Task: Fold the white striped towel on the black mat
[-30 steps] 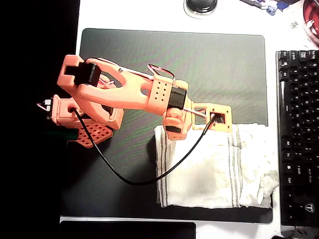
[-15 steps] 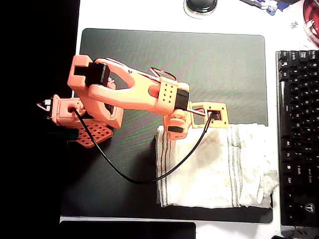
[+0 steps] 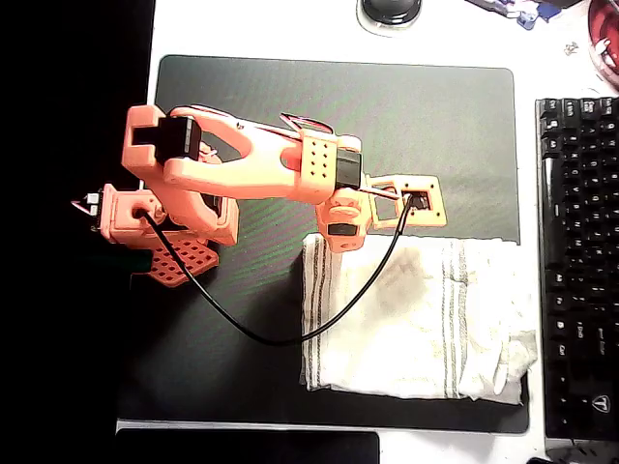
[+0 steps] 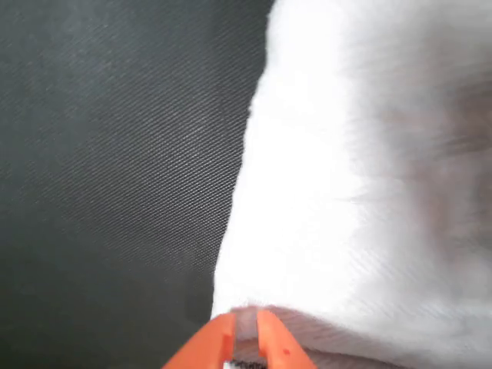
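Over the last second your orange arm has drawn back toward the top of the overhead view, and the near edge of the cream-white towel with thin grey stripes [image 3: 416,319] has gone with it: that edge now sits a little higher on the mat, and the cloth has kept its shape and size, with the bottom edge pulled up off the mat's lower border. You appear to be dragging or lifting an edge of the towel, which already lies folded in a compact rectangle, so the fold itself looks all but done.

Reading the overhead view from the left: the arm's base sits at the left side of the dark grey-black rectangular mat [image 3: 242,358], the black cable loops down over the mat, and the towel covers the mat's lower right part, its right end bunched up just beside the black keyboard [image 3: 580,261] on the white counter [image 3: 261,29].

Your pincer [image 4: 244,338] is nearly closed: in the wrist view the two orange fingertips [image 4: 219,337] stand close together with a thin lip of the towel's edge pinched between them, the dark mat showing to the left.
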